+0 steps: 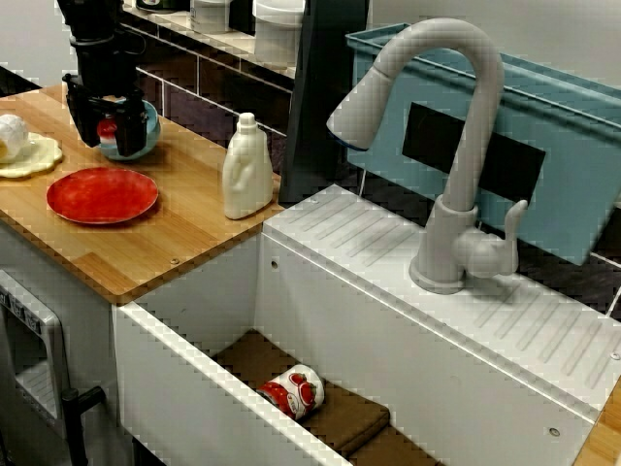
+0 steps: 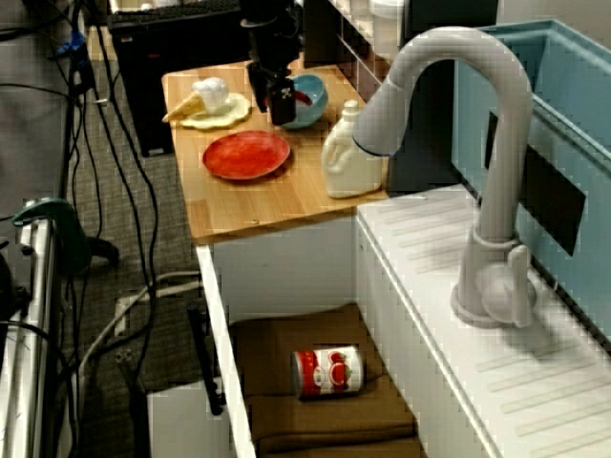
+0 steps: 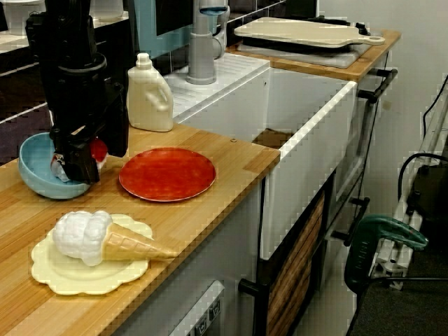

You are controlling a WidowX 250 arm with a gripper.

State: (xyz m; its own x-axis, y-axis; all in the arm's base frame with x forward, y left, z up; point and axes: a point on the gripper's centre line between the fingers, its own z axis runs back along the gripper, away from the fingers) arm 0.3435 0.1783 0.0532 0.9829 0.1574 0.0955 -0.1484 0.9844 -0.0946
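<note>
Counting from item 1, your pincer: condition? (clerk)

Item 1, my pincer [image 1: 110, 136]: black, pointing straight down. Jaws parted wide. Open around item 2. (me)

Item 2? (clerk)

Small red thing [image 3: 99, 150]: rounded, with a pale spot in the view from over the faucet. It is too small to name more closely. One finger is on each side of it. Location: low at item 3. I cannot tell whether it touches the bowl. (me)

Item 3, and the rest of the counter? (clerk)

Item 3, blue bowl [image 3: 35, 175]: upright on the wooden counter [image 3: 224, 150], toward the back wall, directly under my fingers.
Item 4, red plate [image 3: 166, 173]: flat, just beside the bowl, toward the counter's front edge.
Item 5, toy ice-cream cone [image 3: 112, 241]: lying on its side on a pale yellow plate [image 3: 56, 273] with a wavy rim. It is near the red plate and not touching it.
Item 6, white jug bottle [image 3: 148, 94]: capped and upright, at the end of the counter beside the sink. (me)

And the sink? (clerk)

Item 7, white sink [image 1: 194, 349]: holds a red-and-white tin [image 2: 328, 372] lying on its side on a brown cloth [image 2: 315, 415].
Item 8, pale faucet [image 1: 456, 175]: behind the basin, well apart from my pincer. (me)
</note>
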